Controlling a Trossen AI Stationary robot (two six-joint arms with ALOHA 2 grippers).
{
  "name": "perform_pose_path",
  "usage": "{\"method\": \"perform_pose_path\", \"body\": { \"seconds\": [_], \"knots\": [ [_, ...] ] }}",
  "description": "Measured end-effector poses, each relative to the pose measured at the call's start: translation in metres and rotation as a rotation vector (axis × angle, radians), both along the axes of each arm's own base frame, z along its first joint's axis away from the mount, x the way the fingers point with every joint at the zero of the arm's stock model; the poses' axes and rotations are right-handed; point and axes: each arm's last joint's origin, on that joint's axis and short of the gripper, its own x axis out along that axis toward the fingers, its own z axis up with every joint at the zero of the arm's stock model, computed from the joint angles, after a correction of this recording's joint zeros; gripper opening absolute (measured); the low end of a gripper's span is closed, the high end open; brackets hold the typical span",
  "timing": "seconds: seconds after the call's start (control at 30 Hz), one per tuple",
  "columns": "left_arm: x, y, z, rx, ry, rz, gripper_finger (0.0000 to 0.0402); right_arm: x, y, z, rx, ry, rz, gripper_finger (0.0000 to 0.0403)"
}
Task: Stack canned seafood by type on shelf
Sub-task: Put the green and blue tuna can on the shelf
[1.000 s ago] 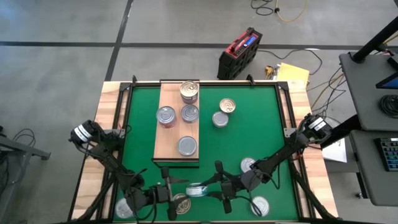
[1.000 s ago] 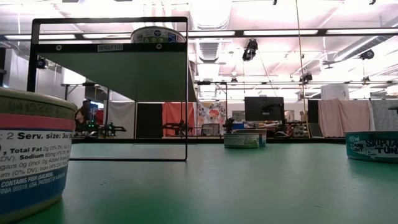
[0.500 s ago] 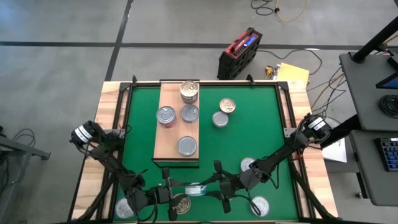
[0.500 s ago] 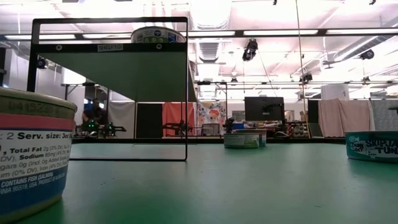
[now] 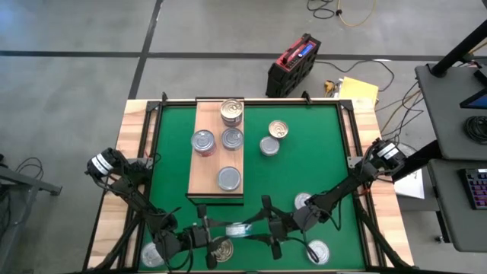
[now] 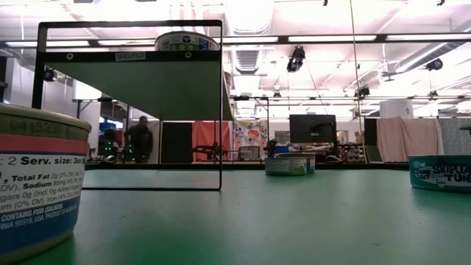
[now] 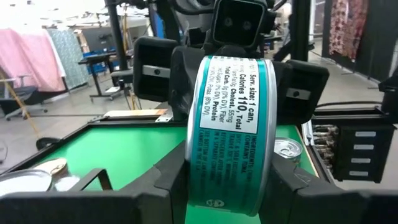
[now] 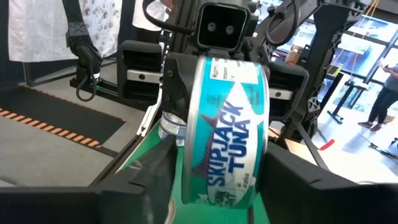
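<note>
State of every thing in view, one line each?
Tuna can: on edge, raised off the mat.
Left tool: shut on tuna can.
Right tool: at the can's far side.
Shelf: four cans flat on it.
Loose cans: flat on mat.

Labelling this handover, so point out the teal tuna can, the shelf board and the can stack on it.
skipjack tuna can (image 8: 227, 146): right wrist view, printed side wall.
shelf (image 5: 205, 173): high view, bare wood.
stacked cans (image 5: 231, 111): high view, top lid.
</note>
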Motion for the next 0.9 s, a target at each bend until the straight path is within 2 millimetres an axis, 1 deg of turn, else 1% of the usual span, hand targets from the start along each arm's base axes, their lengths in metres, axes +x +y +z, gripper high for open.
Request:
{"method": "perform_pose_path", "body": {
  "seconds": [0.1, 0.27, 0.4, 0.67, 0.9],
  "knots": [
    [0.0, 0.001, 0.0, -0.022, -0.006, 0.025, 0.0116, 0.0, 0.0, 0.0, 0.002, 0.004, -0.004, 0.0221],
    [-0.001, 0.001, 0.0, -0.057, -0.018, 0.063, 0.0116, 0.001, -0.002, 0.0, 0.005, 0.004, -0.019, 0.0239],
    [-0.002, 0.001, 0.001, -0.081, -0.027, 0.089, 0.0116, 0.002, -0.003, 0.0, 0.011, 0.004, -0.029, 0.0242],
    [-0.01, -0.002, 0.004, -0.103, -0.044, 0.171, 0.0116, 0.002, -0.006, 0.0, 0.002, 0.001, -0.12, 0.0236],
    [-0.022, -0.004, 0.012, -0.129, -0.061, 0.246, 0.0116, 0.0, -0.005, 0.001, 0.006, 0.005, -0.111, 0.0257]
  ]
}}
